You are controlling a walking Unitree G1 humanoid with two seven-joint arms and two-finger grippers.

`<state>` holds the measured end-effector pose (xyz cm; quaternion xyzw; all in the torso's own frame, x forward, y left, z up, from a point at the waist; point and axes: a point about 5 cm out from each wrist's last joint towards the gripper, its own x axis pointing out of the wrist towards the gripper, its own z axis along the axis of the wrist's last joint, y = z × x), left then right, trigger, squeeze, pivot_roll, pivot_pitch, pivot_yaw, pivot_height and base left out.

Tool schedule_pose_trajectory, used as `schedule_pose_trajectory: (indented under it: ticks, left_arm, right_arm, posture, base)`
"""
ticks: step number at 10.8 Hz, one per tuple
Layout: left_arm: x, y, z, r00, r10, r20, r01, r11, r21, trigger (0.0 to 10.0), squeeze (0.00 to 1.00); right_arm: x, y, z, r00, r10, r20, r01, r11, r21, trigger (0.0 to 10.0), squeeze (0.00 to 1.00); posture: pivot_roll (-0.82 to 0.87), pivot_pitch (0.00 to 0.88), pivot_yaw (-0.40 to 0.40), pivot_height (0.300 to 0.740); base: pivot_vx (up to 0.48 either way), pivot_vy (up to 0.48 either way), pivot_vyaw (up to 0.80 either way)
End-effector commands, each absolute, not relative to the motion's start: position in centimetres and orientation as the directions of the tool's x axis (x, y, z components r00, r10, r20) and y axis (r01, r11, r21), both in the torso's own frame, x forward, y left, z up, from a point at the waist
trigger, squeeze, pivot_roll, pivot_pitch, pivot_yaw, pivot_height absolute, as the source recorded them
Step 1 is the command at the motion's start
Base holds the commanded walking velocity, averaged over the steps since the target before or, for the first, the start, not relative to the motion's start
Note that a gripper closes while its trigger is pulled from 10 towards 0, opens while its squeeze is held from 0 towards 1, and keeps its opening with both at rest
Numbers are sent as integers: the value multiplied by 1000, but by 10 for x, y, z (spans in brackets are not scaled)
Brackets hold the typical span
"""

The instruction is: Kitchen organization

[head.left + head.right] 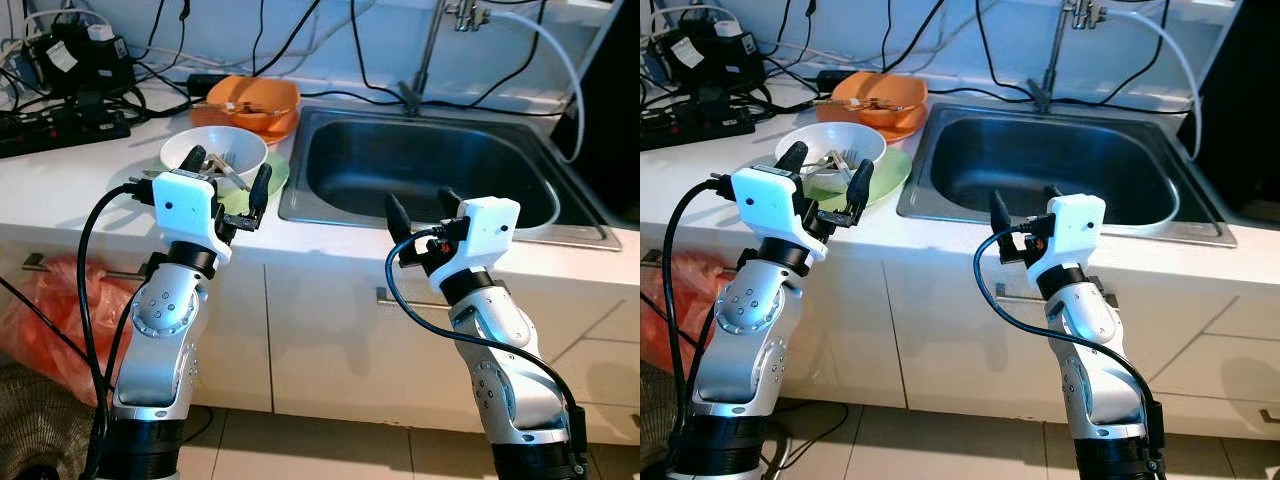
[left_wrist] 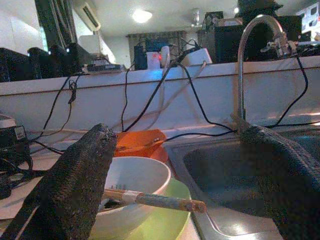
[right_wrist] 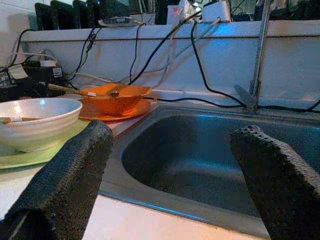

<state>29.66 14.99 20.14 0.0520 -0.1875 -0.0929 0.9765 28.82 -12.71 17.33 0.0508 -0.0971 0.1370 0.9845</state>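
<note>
So the left claw (image 1: pixel 227 176) is spread wide with nothing in it, hanging at the front edge of the tabletop (image 1: pixel 60 185) just short of the white bowl (image 1: pixel 214 150). My guess is it's lined up to go for that bowl, since the fingers straddle the bowl in the left wrist view. The right claw (image 1: pixel 423 206) is also gaping and empty, parked in front of the sink (image 1: pixel 420 165) at its near rim, aimed into the basin. Looks like a ready pose more than anything, nothing there to grab.

Using the sink as the anchor: the white bowl sits just beside its left edge, stacked on a light green plate (image 1: pixel 275 175) that pokes out on the sink side. There's cutlery in the bowl, with a wooden-handled utensil (image 2: pixel 152 201) resting across the rim toward the sink. Further back from the bowl, near the sink's far left corner, an orange bowl (image 1: pixel 248 100) sits on a matching orange plate, also with something lying in it. Seems like dirty dishes staged next to the basin, so I'd bet the job is moving them in.

The faucet (image 1: pixel 425 55) rises at the back of the sink. Cables trail along the wall, and a power strip (image 1: pixel 60 125) with plugs sits well off to the left. An orange plastic bag (image 1: pixel 50 320) hangs from the cabinet handle below the tabletop.
</note>
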Motion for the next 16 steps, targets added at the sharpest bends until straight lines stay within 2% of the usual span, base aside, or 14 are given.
schedule_pose_trajectory:
  ticks: [1,7,11,16]
  left_arm:
    - [298,148,194,916,-219,335,177,972,153,10000,0]
    - [308,142,176,901,-340,271,257,919,299,10000,0]
    - [312,147,173,899,-350,265,238,896,376,10000,0]
    - [327,154,176,891,-366,270,212,859,466,10000,0]
  right_arm:
    - [288,-127,174,940,276,200,-297,951,82,10000,0]
    - [285,-120,173,919,348,188,-369,925,93,10000,0]
    - [277,-111,166,851,509,130,-524,842,130,10000,0]
    - [268,-107,167,801,588,113,-599,789,139,10000,0]
  posture:
    - [49,0,-35,740]
    - [42,0,-31,740]
    - [41,0,-25,740]
    - [32,0,-16,740]
  base:
    - [0,0,0]
    - [0,0,0]
    - [0,0,0]
    - [0,0,0]
